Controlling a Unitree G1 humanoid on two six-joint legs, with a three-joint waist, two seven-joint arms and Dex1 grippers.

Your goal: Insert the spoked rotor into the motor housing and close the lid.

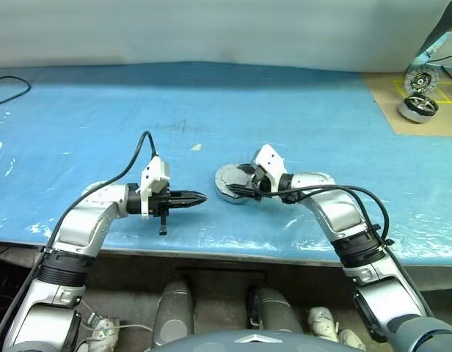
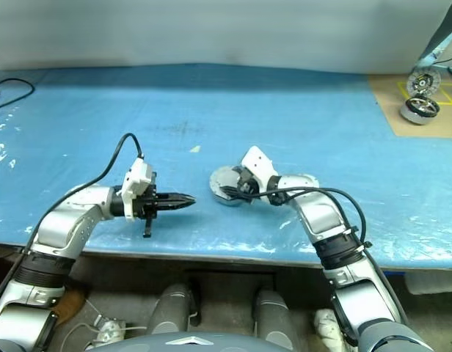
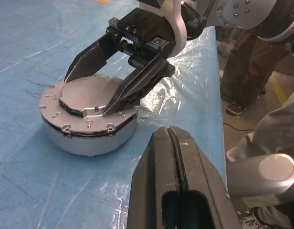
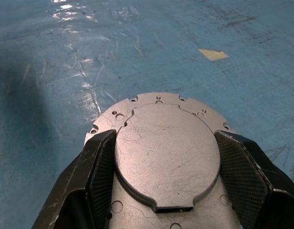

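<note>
Only one housing (image 3: 87, 117) sat on the blue table (image 1: 211, 110), its plain grey lid (image 4: 166, 155) down. Right gripper (image 4: 167, 162) fingers straddled it, spread wide; left gripper (image 1: 200, 197) fingers were pressed together.

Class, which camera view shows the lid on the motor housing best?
The right wrist view: the lid faces the camera, its plain grey face sharp between the right pincer's spread fingers. The left wrist view shows it side-on, closed on the motor housing. Both eye views show it small, half hidden by the pincer.
</note>
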